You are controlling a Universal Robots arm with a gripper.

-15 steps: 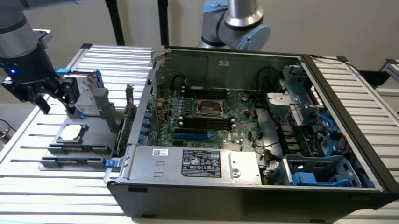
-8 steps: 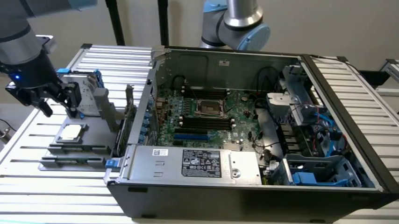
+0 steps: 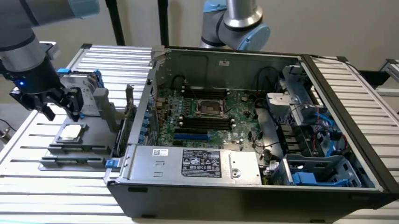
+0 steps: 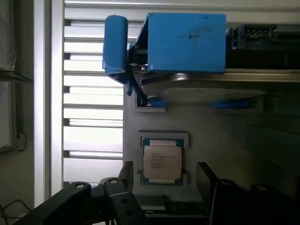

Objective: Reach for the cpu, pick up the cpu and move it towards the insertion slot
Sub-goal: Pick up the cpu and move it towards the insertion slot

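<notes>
Now, gripper (image 3: 62, 111): fingers (image 3: 48, 111) wide apart, nothing held, just abv cpu (image 3: 70, 131).
cpu: flat silver sq., lying in grey tray (image 3: 93, 136).

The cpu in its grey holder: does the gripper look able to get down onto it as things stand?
Probably yes. The gripper hangs open just above the cpu, nothing lies between them, and the blue-bracketed drive stands off to one side.

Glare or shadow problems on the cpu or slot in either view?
Wrist view: cpu evenly lit, no glare; slatted table beside it blown out white; fingers near-black in the foreground. Exterior view: cpu lit and pale on its grey holder; insertion slot in the case's dimmer interior, metal frame glinting.
</notes>
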